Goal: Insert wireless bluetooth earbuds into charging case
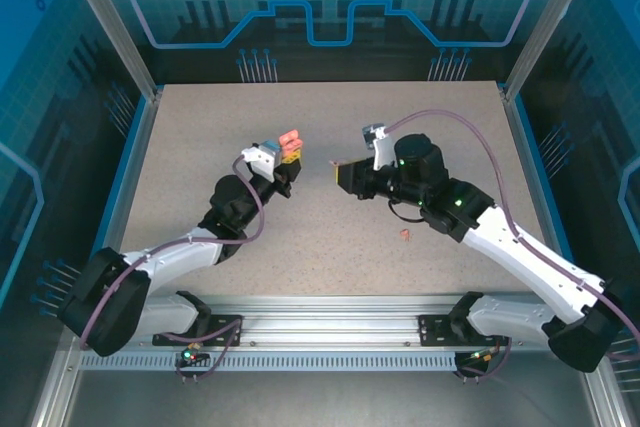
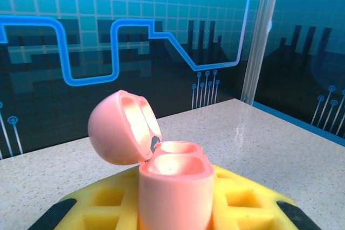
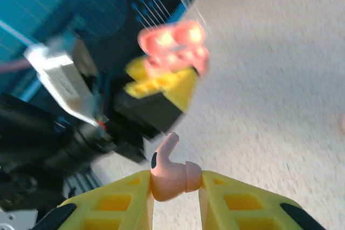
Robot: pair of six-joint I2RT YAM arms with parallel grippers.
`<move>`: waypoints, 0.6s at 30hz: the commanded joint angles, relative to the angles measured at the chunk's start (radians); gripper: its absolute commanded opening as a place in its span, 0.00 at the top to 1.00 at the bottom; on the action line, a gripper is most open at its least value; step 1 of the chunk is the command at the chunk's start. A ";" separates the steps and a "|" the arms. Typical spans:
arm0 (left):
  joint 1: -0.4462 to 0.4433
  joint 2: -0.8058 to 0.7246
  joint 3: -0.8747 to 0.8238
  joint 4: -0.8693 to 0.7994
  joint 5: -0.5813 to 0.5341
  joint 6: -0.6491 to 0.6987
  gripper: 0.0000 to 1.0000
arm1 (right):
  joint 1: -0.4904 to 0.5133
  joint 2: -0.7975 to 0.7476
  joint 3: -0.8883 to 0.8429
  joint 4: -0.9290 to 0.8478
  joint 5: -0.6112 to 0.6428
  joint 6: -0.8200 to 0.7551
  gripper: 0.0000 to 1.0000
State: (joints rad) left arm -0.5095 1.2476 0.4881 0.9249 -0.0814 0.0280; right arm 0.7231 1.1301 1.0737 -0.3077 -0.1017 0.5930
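Step in hand, by my read: bringing one earbud [image 3: 168, 179] across to the charging case [image 2: 173, 184] for insertion. The left gripper [image 1: 288, 154] is clamped on the case body, holding it upright above the table [image 1: 190, 147] left of ctr, lid [image 2: 116, 130] swung open, sockets apparently empty (can't see their bottoms). The right gripper [image 1: 345, 175], just right of the case w/ a gap btwn them, pinches the earbud btwn its yellow pads, jaws narrow, stem poking out. A second earbud [image 1: 405, 235] lies loose on the table, nearer & to the right. Next move prob calls for: close the gap, turn the stem down toward a socket, match the side, release only once seated.
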 commanded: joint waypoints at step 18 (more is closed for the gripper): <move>0.067 -0.089 -0.040 -0.031 -0.034 -0.008 1.00 | -0.066 0.532 0.151 -0.355 -0.445 0.161 0.79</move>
State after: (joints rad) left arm -0.4534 1.1893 0.4629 0.8745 -0.1017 0.0254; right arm 0.6754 1.6062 1.1847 -0.5888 -0.4309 0.7097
